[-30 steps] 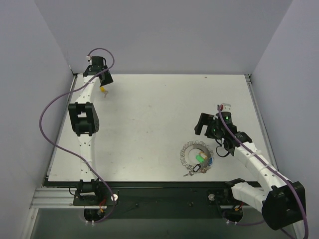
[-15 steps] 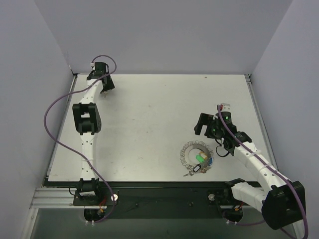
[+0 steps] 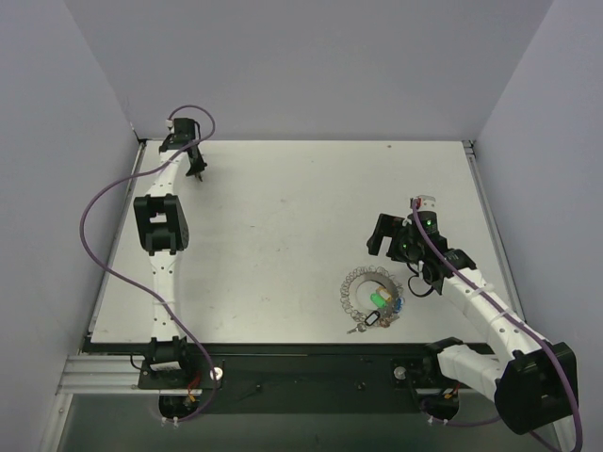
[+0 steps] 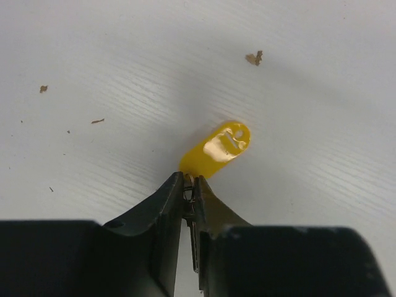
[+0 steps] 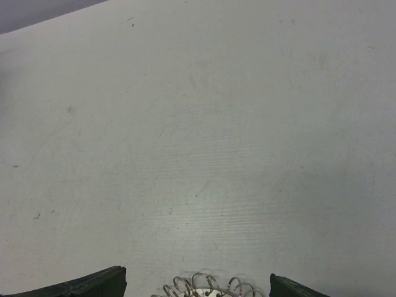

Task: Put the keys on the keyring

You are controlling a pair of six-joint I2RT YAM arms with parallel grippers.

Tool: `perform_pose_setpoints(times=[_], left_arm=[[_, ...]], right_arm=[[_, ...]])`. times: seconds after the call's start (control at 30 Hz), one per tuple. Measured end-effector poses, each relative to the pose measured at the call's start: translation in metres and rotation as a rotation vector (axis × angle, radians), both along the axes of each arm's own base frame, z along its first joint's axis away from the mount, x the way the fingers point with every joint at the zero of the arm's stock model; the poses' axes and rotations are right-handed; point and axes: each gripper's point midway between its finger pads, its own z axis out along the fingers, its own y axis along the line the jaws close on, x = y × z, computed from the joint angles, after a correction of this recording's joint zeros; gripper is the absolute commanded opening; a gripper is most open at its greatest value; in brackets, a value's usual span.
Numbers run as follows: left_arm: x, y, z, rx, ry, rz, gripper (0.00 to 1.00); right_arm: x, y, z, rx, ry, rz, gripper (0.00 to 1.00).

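The left gripper sits in the upper left of the overhead view, at the far left corner of the white table. In the left wrist view its fingers are clenched on the yellow key. They pinch the metal end, and the yellow plastic head sticks out past the tips toward the middle of the frame, over the table surface. A few small dark specks lie on the table around it.

The keyring lies flat in the lower right of the overhead view, well apart from the yellow key. Inside its coiled silvery loop lies a green key, with a blue key at the loop's right edge. Other small pieces there are too small to tell apart.

The right gripper hangs just above and to the right of the loop, released and holding nothing. In the right wrist view its fingers stand wide at the bottom corners, with the top of the coil between them.
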Motion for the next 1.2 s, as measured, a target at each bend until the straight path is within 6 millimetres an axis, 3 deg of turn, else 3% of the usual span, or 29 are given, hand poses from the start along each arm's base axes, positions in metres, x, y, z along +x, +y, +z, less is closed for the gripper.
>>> perform_pose_setpoints(times=[0.23,0.43,0.57,0.83,1.1,1.2], left_arm=[[-0.004,-0.005,-0.002,-0.023,0.001,-0.009,0.13],[-0.033,-0.02,-0.002,-0.045,0.043,-0.022,0.0],[-0.065,-0.05,-0.003,-0.045,0.088,-0.07,0.0],[-0.149,-0.129,-0.006,-0.072,0.132,-0.222,0.0],[-0.229,-0.182,-0.007,-0.078,0.154,-0.344,0.0],[-0.25,-0.196,-0.006,-0.084,0.163,-0.384,0.01]], right_arm=[[0.0,0.001,0.004,0.007,-0.013,0.003,1.0],[-0.002,0.002,0.015,0.024,-0.047,0.01,1.0],[-0.005,0.002,0.022,0.037,-0.075,0.014,1.0],[-0.019,-0.001,0.025,0.048,-0.085,0.018,1.0],[-0.033,-0.005,0.029,0.06,-0.084,0.009,1.0],[-0.039,-0.007,0.023,0.055,-0.059,0.002,1.0]])
